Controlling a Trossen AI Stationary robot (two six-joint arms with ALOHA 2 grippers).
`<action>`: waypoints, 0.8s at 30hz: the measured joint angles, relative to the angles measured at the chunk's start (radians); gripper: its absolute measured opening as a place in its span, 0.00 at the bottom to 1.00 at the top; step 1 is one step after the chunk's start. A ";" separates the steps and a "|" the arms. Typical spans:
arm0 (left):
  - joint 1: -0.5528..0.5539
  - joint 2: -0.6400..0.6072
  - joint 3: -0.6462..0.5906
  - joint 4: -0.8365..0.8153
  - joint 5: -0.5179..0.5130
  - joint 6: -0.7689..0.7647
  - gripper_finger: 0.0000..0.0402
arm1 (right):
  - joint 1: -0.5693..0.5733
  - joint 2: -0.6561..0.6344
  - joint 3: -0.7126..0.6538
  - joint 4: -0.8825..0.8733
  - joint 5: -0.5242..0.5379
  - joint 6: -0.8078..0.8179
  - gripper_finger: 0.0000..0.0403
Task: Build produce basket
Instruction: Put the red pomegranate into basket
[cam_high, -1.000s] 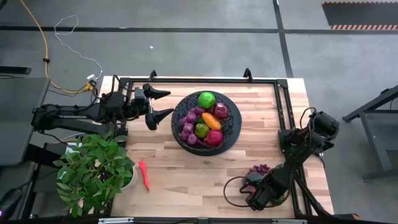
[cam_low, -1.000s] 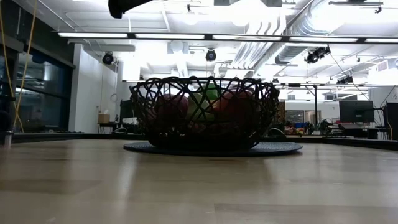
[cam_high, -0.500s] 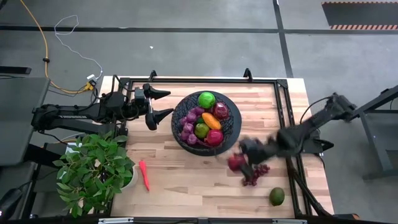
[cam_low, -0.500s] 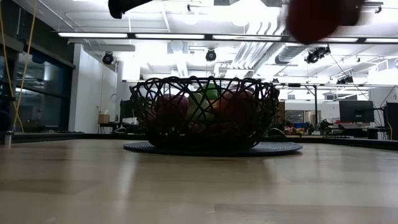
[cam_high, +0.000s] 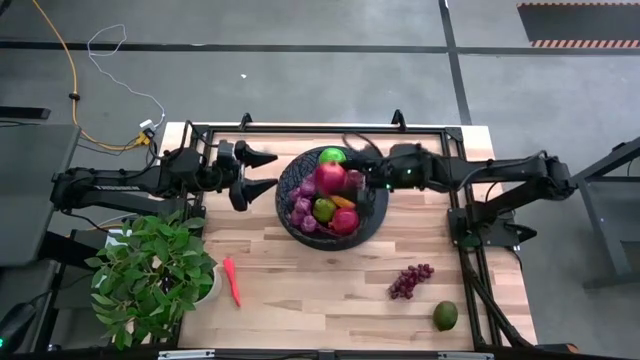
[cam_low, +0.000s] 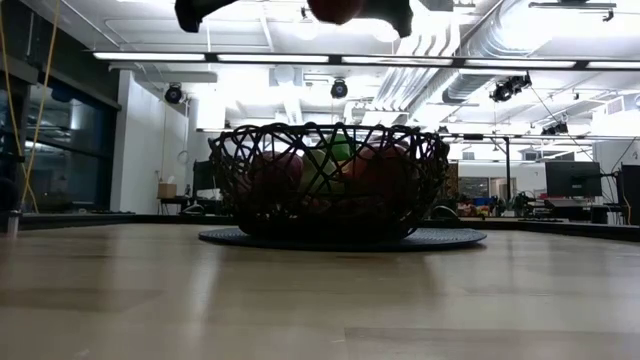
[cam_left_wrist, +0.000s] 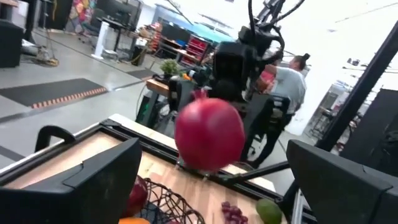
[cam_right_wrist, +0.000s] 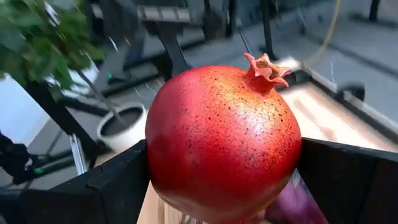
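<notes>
**Asha:** Over the basket (cam_high: 372, 212), what is the right gripper (cam_high: 345, 178) carrying?

**Ben:** A red pomegranate (cam_high: 330, 178), clamped between its two fingers. The right wrist view fills with it, crown upward, a dark finger (cam_right_wrist: 118, 180) pressed to each side. From the left wrist view the same fruit hangs in mid-air above the woven rim.

**Asha:** So which step is this?

**Ben:** I'd judge it the delivery of one more fruit. The pomegranate is above the bowl, not in it; the low view shows it up at the top edge, well clear of the mesh.

**Asha:** And the left gripper (cam_high: 258, 168)?

**Ben:** It waits just beside the basket's left edge, fingers spread wide, holding nothing.

**Asha:** What's already inside?

**Ben:** A green apple (cam_high: 333, 155) at the far side, purple bulbs (cam_high: 302, 205) on the left, an orange fruit (cam_high: 342, 200), a red apple (cam_high: 345, 221) and a smaller green fruit (cam_high: 323, 209).

**Asha:** What does the next move call for?

**Ben:** Lowering until the pomegranate is near the pile, then letting go over a gap so it doesn't roll off the heap or knock anything out.

**Asha:** Anything left on the table (cam_high: 300, 290)?

**Ben:** Yes: a grape bunch (cam_high: 410, 280), a green mango (cam_high: 445, 316) near the front right corner, and a red pepper (cam_high: 232, 281) beside the potted plant (cam_high: 150, 275).
</notes>
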 joint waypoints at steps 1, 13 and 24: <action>0.000 0.000 0.000 0.003 0.002 0.000 0.97 | -0.009 -0.003 0.000 0.017 -0.012 -0.014 0.83; 0.000 0.000 0.000 0.033 0.001 0.028 0.97 | -0.028 -0.036 -0.254 0.506 -0.114 0.093 0.83; 0.000 0.000 0.000 0.030 0.007 0.036 0.97 | -0.028 -0.036 -0.246 0.486 -0.116 -0.001 0.83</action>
